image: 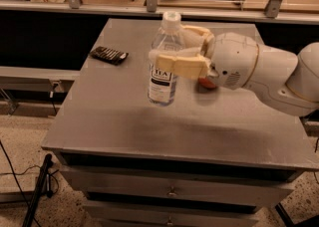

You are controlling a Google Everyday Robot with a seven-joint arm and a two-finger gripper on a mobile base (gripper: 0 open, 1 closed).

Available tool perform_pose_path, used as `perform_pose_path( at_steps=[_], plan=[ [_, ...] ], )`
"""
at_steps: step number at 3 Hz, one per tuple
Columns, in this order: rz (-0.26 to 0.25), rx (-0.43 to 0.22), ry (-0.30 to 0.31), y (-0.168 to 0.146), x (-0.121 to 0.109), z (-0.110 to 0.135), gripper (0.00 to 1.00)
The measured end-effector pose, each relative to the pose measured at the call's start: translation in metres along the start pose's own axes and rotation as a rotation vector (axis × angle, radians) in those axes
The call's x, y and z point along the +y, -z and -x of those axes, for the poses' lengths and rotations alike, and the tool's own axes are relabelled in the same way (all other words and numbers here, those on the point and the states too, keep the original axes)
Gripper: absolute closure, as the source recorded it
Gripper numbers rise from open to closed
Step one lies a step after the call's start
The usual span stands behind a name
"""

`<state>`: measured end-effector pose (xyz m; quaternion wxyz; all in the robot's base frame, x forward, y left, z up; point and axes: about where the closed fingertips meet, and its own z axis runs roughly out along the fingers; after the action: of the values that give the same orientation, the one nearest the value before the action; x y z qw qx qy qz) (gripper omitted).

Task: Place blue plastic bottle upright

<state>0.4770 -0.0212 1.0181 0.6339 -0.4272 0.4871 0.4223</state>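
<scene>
You see only a sliver of a round red object [206, 82]; the rest is hidden behind the beige two-finger end effector [169, 47]. The flat dark object [108, 55] is too small to identify. The end effector pinches the clear bluish plastic bottle with white cap [162, 74] around its upper half. The bottle is held upright in the air above the grey metal worktop [129, 121].

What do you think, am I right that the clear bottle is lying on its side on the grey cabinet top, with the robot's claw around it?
Not quite. The camera view shows the blue plastic bottle held upright above the grey cabinet top, white cap uppermost, not on its side. The gripper is around it, as you say.
</scene>
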Motion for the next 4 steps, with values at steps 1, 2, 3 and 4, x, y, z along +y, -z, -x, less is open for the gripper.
perform_pose_path(
  at_steps=[1, 2, 3, 4],
  plan=[
    [-0.006, -0.005, 0.011, 0.009, 0.001, -0.014, 1.00],
    [0.003, 0.025, 0.020, 0.015, 0.003, -0.025, 0.87],
    [0.024, 0.066, 0.024, 0.016, 0.004, -0.035, 0.64],
    [0.054, 0.105, -0.012, 0.014, 0.006, -0.052, 0.33]
  ],
)
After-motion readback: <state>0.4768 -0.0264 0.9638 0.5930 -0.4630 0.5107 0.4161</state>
